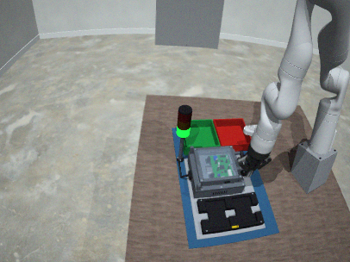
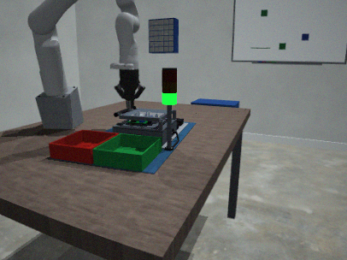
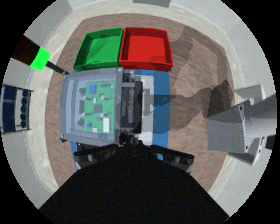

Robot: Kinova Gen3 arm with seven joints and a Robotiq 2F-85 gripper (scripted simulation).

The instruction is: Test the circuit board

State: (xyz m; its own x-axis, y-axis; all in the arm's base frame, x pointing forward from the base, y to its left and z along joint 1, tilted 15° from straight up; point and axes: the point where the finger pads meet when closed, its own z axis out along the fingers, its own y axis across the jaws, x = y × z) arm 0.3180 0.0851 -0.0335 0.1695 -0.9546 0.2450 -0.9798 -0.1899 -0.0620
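Because the tower's green light [image 1: 183,132] [image 2: 169,98] [image 3: 40,59] is lit, the empty black two-finger gripper [image 1: 249,169] [image 2: 130,106] [image 3: 134,142], closed tight, presumably stands at the latch side to press the tab; beside it, the green circuit board [image 1: 221,165] [image 3: 99,107] sits under the clear lid [image 1: 206,159] [image 2: 141,114] [image 3: 73,106].

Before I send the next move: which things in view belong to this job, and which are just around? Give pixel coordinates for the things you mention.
Part of the job:
- circuit board [image 1: 221,166] [image 3: 98,107]
- tester [image 1: 213,189] with its lid
- signal light [image 1: 183,132] [image 2: 169,98] [image 3: 40,59], lit green
- green bin [image 1: 203,134] [image 2: 124,156] [image 3: 100,48]
- red bin [image 1: 231,133] [image 2: 77,150] [image 3: 146,47]
- black tray [image 1: 215,217]
- gripper [image 1: 245,171] [image 2: 130,105] [image 3: 134,142], shut

Just around:
- whiteboard [image 2: 291,20]
- blue wall organizer [image 2: 162,36]
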